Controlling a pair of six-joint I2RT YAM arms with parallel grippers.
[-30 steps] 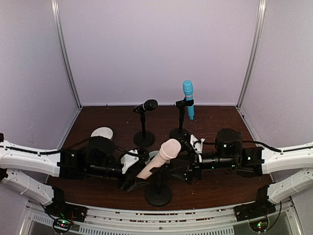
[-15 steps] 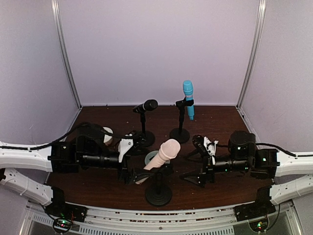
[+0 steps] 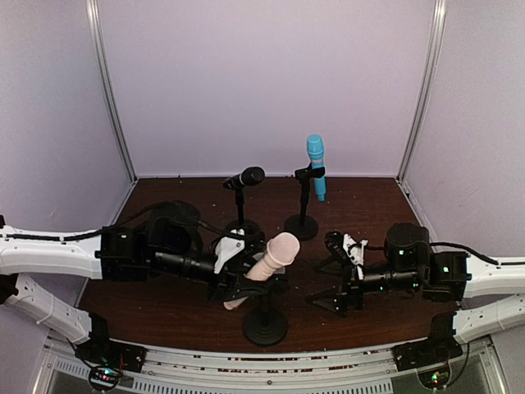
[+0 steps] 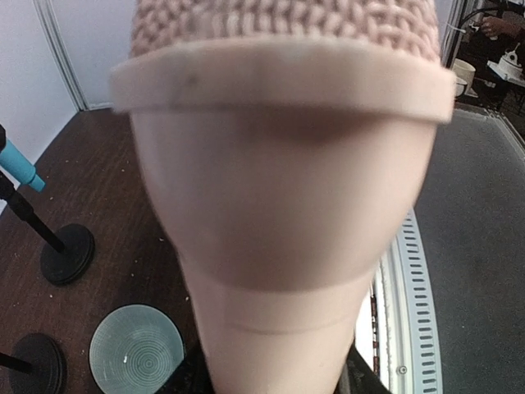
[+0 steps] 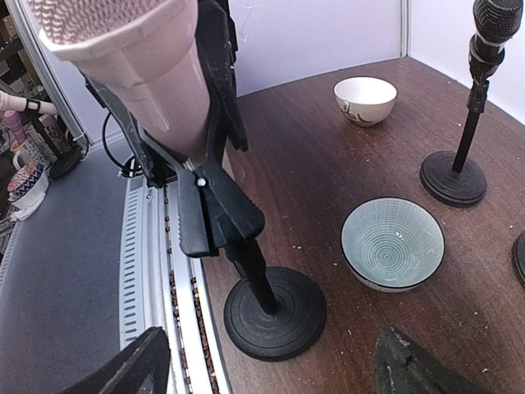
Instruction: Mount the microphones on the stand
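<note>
Three microphones, and two are settled: the black microphone point(image 3: 246, 176) and the blue microphone point(image 3: 315, 160) each sit up in a stand at the back of the tabletop point(image 3: 369, 197). It's the pink microphone point(image 3: 272, 256) that matters now. It is tilted, head up and to the right, over the front stand point(image 3: 265, 324), with its body lying along the black clip point(image 5: 209, 205). The left hand point(image 3: 232, 283) is clamped on the lower shaft, as far as the wrist view shows, and the head fills that camera. The right hand point(image 3: 326, 271) hangs just beside the stand, fingers spread wide, gripping nothing.

Whether the body is fully seated between the clip's jaws I can't tell from here — so I reckon this is the seating step, close to the finish. To do it well, push the shaft down along the clip's own line, not sideways, because that round base looks light enough to tip or skid. The right hand is well placed to pin the stem or the base while the left presses. Let go gently, and only once the clip grips — and mind the teal bowl point(image 5: 392, 242) near the base.
</note>
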